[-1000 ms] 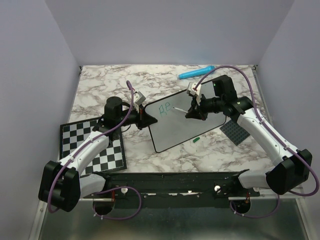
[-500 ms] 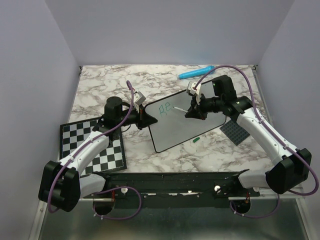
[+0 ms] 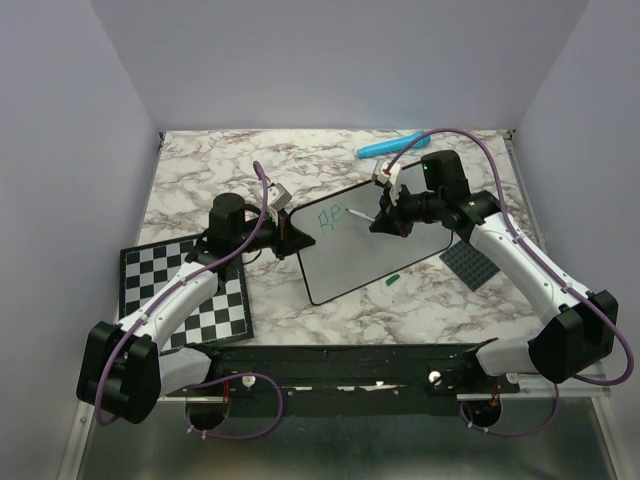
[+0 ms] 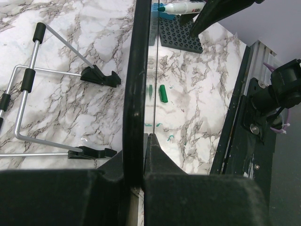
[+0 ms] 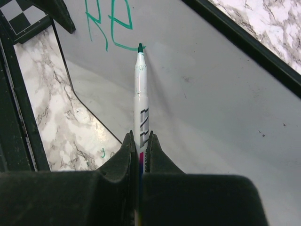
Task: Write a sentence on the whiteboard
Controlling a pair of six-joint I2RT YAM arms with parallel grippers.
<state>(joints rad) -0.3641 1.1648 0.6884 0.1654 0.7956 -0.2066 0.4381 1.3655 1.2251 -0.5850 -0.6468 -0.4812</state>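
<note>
The whiteboard (image 3: 372, 258) lies tilted in the middle of the table, its left edge (image 4: 133, 70) clamped edge-on between the jaws of my left gripper (image 3: 285, 232) (image 4: 140, 139). My right gripper (image 3: 386, 222) (image 5: 140, 136) is shut on a white marker (image 5: 140, 94) with a green tip. That tip rests on the board at the end of a green stroke. The sentence (image 3: 328, 214) (image 5: 110, 19) is a couple of green letters near the board's upper left corner. From the left wrist view the marker (image 4: 184, 7) shows at the top.
A checkerboard (image 3: 185, 292) lies at the left under my left arm. A blue object (image 3: 392, 146) lies at the back. A dark studded plate (image 3: 468, 263) sits right of the board, a green cap (image 3: 393, 280) near its lower edge. A wire stand (image 4: 28, 94) lies behind the board.
The right gripper has shifted slightly toward the back with the marker, and the green writing has gained a stroke. The left arm has stayed where it was.
</note>
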